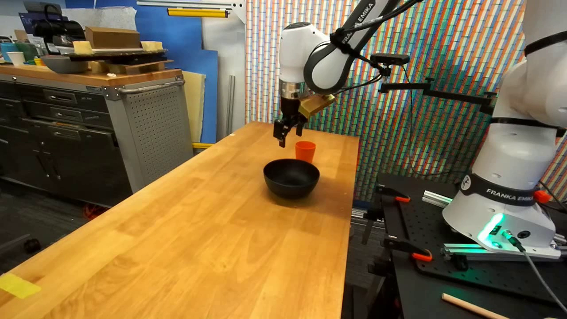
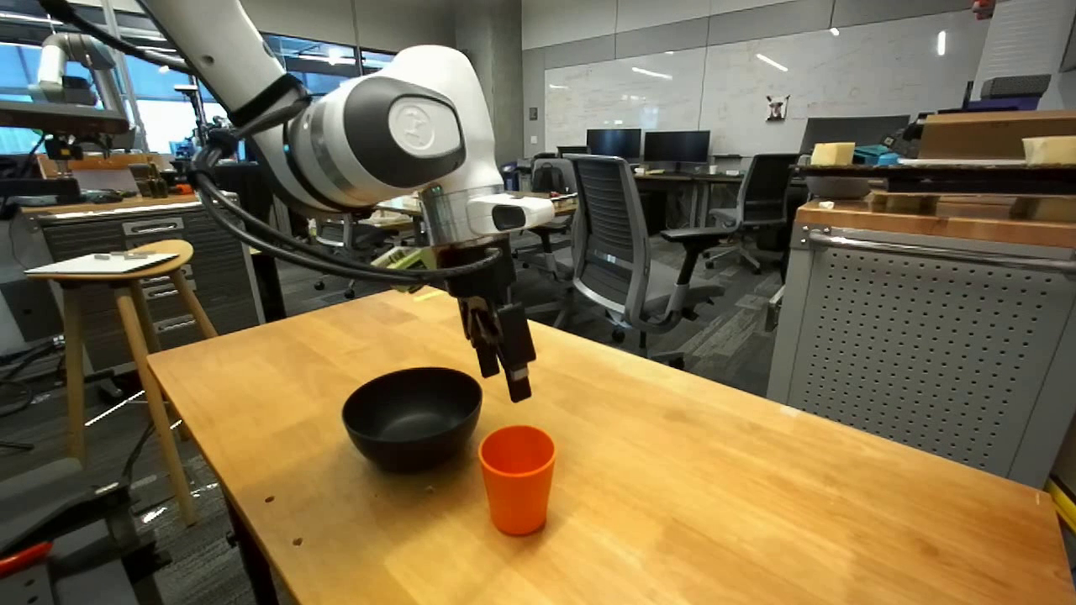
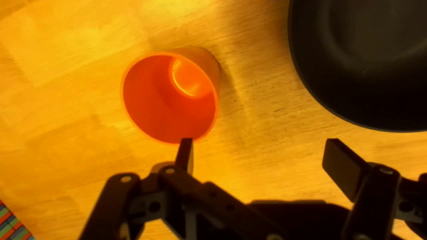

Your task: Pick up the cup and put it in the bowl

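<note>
Hovering: gripper spread wide, fingers well apart, above wooden table. Orange cup upright on table, near gripper; black bowl just beside cup, gap between, also on table. Gray cabinet with perforated side past table.

My white arm wears black cables and FRANKA EMIKA lettering. A green light glows at seven o'clock on my base. My black end effector shows pale screws.
</note>
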Robot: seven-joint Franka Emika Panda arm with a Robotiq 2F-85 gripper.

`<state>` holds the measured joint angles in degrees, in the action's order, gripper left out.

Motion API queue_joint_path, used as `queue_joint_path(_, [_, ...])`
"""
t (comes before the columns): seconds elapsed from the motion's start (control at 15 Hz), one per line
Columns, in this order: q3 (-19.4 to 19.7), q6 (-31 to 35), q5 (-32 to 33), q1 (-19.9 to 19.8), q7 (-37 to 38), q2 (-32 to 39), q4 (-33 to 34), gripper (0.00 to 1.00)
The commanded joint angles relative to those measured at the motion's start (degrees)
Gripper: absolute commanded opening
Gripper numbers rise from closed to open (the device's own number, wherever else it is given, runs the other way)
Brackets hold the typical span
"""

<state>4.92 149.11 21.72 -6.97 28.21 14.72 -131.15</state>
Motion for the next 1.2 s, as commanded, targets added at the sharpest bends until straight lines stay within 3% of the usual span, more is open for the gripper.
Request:
queue_joint_path(0.0, [4.0, -0.5, -2.9, 2.7, 0.4, 5.4, 4.5, 1.0])
queue_joint_path(0.27, [3.9, -0.4, -11.4, 1.7, -2.2, 8.7, 5.1, 1.0])
queue_joint_path(0.33, [3.5, -0.4, -13.5, 1.3, -3.4, 9.3, 5.2, 0.75])
queue_joint_path(0.4, [3.3, -0.6, -15.4, 1.2, -4.3, 9.8, 5.3, 0.74])
queue_joint_path(0.93, [3.4, -0.6, -24.6, 0.7, -7.5, 10.3, 5.1, 0.11])
queue_joint_path(1.13, [3.5, -0.7, -25.8, 0.5, -7.7, 10.3, 5.2, 0.04])
